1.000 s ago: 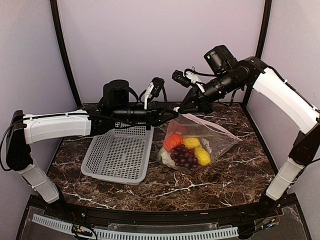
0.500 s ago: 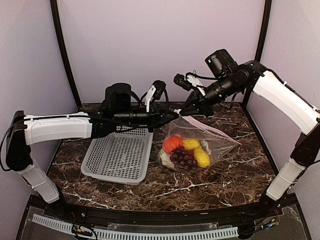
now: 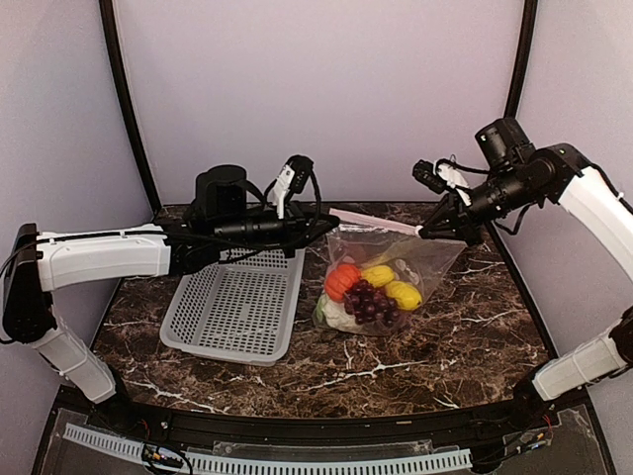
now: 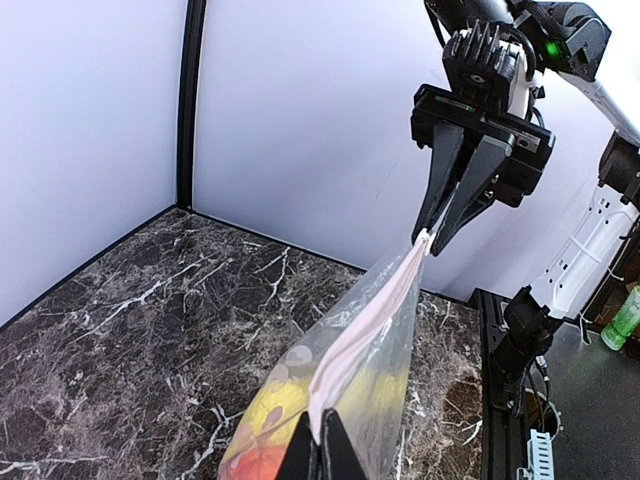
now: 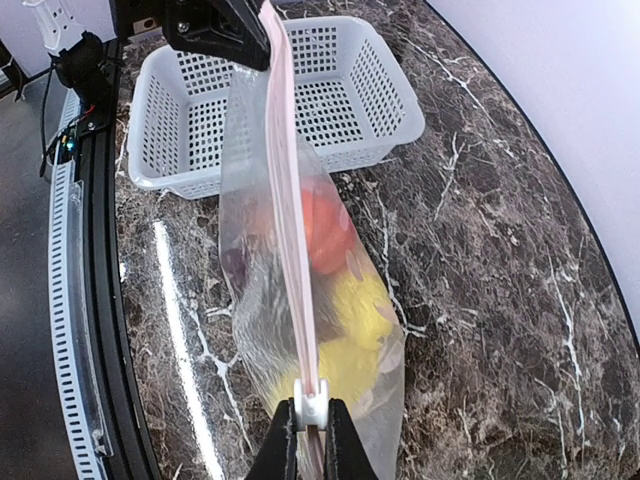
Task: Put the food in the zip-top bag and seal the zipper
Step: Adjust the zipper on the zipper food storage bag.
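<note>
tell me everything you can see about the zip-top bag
A clear, thin plastic bag with white dots low down, held mouth-up with its bottom resting on the marble table. The pinkish zipper is stretched taut as one straight strip and looks closed. The left gripper pinches one end, the right gripper the white slider. Bunched at the bottom is the food: orange, yellow, purple and white pieces.

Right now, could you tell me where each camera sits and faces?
Top external: above and behind the bases, facing the table, zip-top bag and mesh basket; both arms show.
Left wrist: looks along the zipper toward the right gripper; own fingertips at bottom.
Right wrist: looks along it toward the left gripper; own fingers at bottom.
Shared: the stretched bag.
</note>
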Controlling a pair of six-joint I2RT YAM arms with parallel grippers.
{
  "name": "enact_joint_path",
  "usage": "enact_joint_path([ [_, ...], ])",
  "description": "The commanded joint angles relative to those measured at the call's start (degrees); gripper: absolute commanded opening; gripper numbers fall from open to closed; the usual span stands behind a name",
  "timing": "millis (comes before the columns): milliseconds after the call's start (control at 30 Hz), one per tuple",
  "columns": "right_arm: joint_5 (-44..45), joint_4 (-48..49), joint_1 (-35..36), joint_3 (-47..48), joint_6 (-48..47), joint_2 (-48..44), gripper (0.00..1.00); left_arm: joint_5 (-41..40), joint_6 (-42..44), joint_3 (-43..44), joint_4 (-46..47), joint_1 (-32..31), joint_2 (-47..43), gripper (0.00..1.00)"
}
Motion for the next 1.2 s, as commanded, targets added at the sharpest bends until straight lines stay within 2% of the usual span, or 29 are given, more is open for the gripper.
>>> enact_joint_path([
  [0,4.41,-7.16,-5.13,-3.30,-3.98,-4.27,0.00,-4.60,0.25,-1.73,-0.25,2.93,-2.52,0.01],
  [400,4.00,-10.60,-13.61,-5.14,-8.91,-6.52,0.00,-3.35,0.28,-1.22,0.47,3.60,-1.39,0.01],
  [967,3.93,-11.55,-16.09,-6.07,-9.89,-6.99,0.00,-3.25,-0.39,-2.84,1.92,4.36,-1.72,0.01],
  [1000,3.65,-11.55,-16.22,-5.99,-9.83,-6.98,0.01,-3.11,-0.56,-2.97,2.12,4.38,-1.76,0.01],
  [1067,2.36,-11.02,-16.41,-6.00,-9.45,-7.17,0.22,-2.48,-1.23,-3.44,2.89,4.39,-1.78,0.01],
  [1100,1.09,-10.17,-16.55,-6.65,-8.99,-7.51,0.27,-2.23,-1.64,-3.92,4.11,4.39,-1.67,0.01],
  [1167,-3.01,-8.08,-16.66,-9.14,-7.62,-8.53,0.34,-1.97,-3.48,-4.71,6.17,4.40,-1.25,0.01],
])
